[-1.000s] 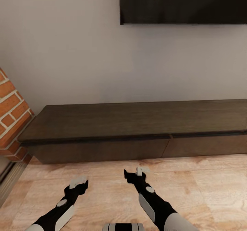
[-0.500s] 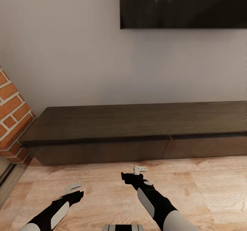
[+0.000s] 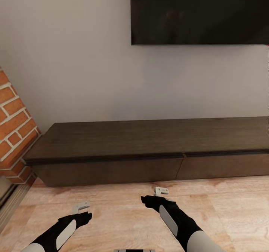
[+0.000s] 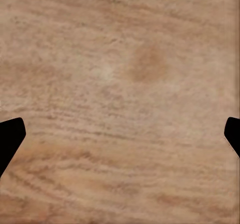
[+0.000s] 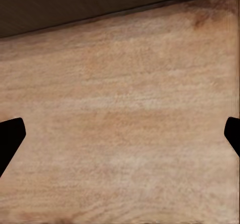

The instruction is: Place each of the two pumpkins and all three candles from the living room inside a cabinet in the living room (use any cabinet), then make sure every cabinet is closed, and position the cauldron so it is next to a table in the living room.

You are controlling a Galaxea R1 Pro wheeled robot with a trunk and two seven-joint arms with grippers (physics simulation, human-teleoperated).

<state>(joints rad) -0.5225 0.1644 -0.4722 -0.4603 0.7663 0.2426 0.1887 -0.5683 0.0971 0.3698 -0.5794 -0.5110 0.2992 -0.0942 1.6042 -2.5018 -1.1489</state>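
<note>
Before the closed cabinet (image 3: 149,147), left end effector (image 3: 81,207) and right end effector (image 3: 161,191) hover released above the wood floor (image 3: 112,203).

Even, soft light — faint glare on the dark screen (image 3: 200,12), slightly blurry renders.

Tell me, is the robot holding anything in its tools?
No, nothing. The left tool and right tool are both open and empty, over the wood floor before the cabinet.

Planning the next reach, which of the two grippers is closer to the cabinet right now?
The right gripper, out over the floor near the cabinet front; the left gripper hangs farther back.
</note>
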